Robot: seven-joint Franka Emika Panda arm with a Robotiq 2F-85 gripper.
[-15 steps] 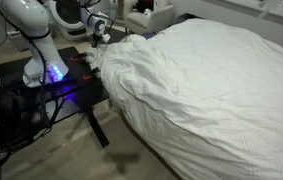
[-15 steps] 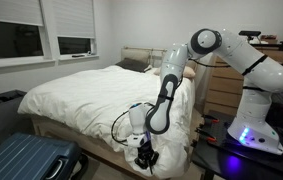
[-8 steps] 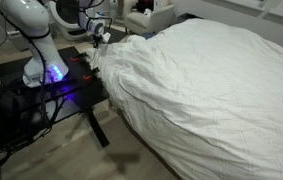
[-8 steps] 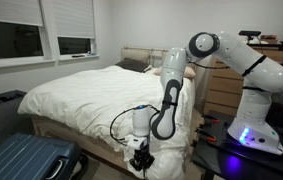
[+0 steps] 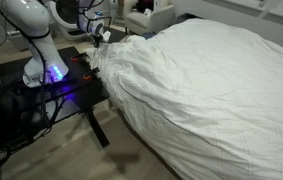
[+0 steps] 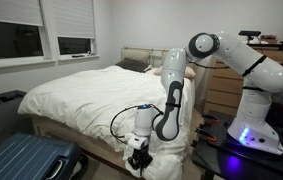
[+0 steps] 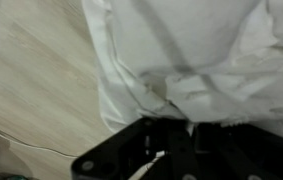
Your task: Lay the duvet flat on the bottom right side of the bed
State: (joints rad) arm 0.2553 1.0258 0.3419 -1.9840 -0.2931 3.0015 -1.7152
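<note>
One ribbed blue hard-shell suitcase (image 6: 21, 160) lay nearest. Past it the black gripper (image 6: 139, 160) hung low by the corner of the wide white bed (image 6: 133, 55), seemingly clamped on the hanging hem of the puffy white duvet (image 6: 91, 95) spread over it. Farther back stood a wooden dresser (image 6: 219, 95).

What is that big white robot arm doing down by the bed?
The robot arm is bent down low at a corner of the bed, with its gripper about level with the bed's top. The gripper is right up against the hanging edge of the big white duvet. In the wrist view the fabric bunches up right at the gripper, but I cannot tell whether it is pinched. That corner of the duvet droops over the side instead of lying flat on top.
</note>
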